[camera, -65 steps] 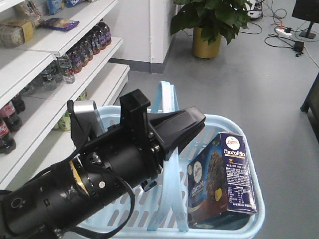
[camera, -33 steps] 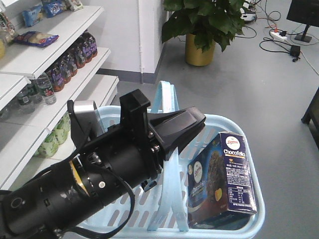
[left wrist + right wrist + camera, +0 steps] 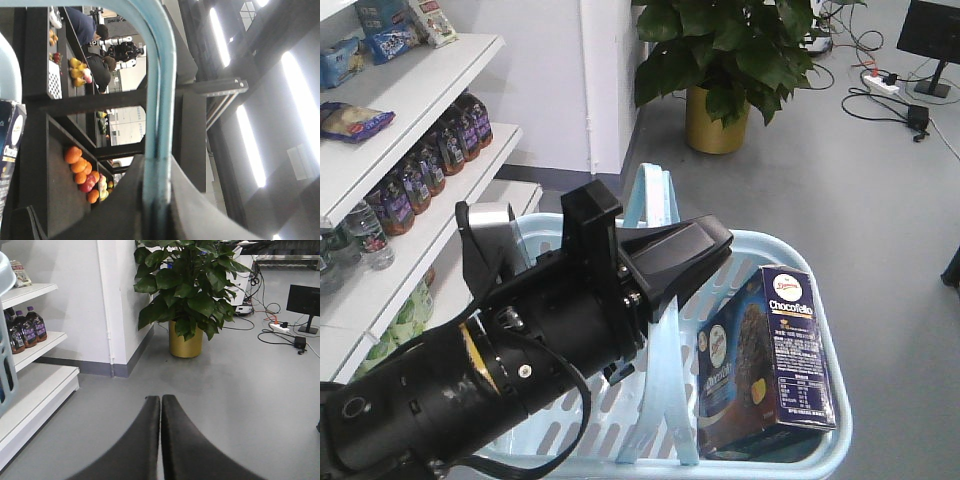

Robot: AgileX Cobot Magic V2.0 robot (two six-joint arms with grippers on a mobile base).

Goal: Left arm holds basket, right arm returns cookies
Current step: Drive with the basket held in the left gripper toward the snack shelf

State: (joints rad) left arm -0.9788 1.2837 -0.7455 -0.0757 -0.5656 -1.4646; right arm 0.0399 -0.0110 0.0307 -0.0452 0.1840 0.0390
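Observation:
The bulky black left arm (image 3: 470,390) reaches across the front view. Its wedge-shaped left gripper (image 3: 712,248) is shut on the two loop handles of the light blue basket (image 3: 832,345). In the left wrist view the left gripper (image 3: 157,167) clamps the blue handles (image 3: 162,75) between its jaws. The navy Chocofello box of cookies (image 3: 770,350) stands upright in the basket's right end, and its edge shows at the left as cookies (image 3: 10,140). The right gripper (image 3: 161,400) is shut on nothing, above grey floor. The basket's side (image 3: 6,350) shows at the left.
White shelves (image 3: 410,130) with dark bottles (image 3: 435,160) run along the left. A white pillar (image 3: 610,80) and a potted plant (image 3: 720,60) in a gold pot (image 3: 186,337) stand ahead. Cables and a power strip (image 3: 880,85) lie at the far right.
The shelves have slid left and down in the front view, and the plant has come further into view. Left arm, basket and cookies keep their place in the frame.

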